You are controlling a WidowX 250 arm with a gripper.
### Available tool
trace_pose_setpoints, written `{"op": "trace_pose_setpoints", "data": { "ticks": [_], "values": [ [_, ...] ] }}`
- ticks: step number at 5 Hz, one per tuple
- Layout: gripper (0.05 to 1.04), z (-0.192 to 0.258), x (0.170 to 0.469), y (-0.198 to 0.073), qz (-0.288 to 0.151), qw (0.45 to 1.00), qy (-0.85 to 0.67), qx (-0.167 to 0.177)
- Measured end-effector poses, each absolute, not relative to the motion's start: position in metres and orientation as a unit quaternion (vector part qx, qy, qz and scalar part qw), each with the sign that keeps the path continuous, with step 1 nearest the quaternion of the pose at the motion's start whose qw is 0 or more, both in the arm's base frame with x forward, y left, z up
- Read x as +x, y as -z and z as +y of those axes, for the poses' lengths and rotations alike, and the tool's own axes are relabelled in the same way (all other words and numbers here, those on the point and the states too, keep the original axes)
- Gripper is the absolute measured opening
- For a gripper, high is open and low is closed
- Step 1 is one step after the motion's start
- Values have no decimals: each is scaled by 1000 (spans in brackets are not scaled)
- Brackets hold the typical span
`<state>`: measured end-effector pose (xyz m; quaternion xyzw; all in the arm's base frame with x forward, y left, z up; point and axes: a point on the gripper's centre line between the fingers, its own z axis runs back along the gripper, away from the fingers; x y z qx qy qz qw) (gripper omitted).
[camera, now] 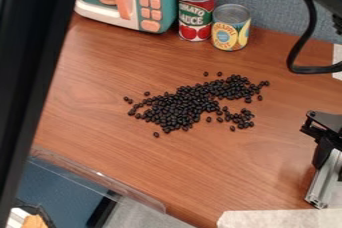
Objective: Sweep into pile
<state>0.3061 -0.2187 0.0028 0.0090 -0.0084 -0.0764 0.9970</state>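
Just past three o'clock, at the table's edge, sat what looked like part of the gripper (323, 134); whether it was spread or pressed together I could not tell. From there the black beans (184, 106) lay toward nine to ten o'clock, well apart, their long spread running from eight o'clock to two, with strays around it. Gathering them probably called for inward strokes from both ends. Beyond the beans on the brown table (254, 172), cans (231, 28) stood near twelve to one, a toy oven (155, 9) toward eleven.

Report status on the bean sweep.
Gripper at right edge. Black beans in loose patch, strays around it. Red can and yellow can behind, clear of beans.
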Motion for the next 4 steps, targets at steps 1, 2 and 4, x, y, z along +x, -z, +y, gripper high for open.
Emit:
{"op": "trace_pose_setpoints", "data": {
  "ticks": [1, 2, 4],
  "values": [
    [373, -217, 311, -5, -12, 994, 106, 6],
    [372, -213, 327, -8, -33, 991, 127, -18],
    [372, -192, 372, -19, -57, 992, 104, -49]
  ]
}}
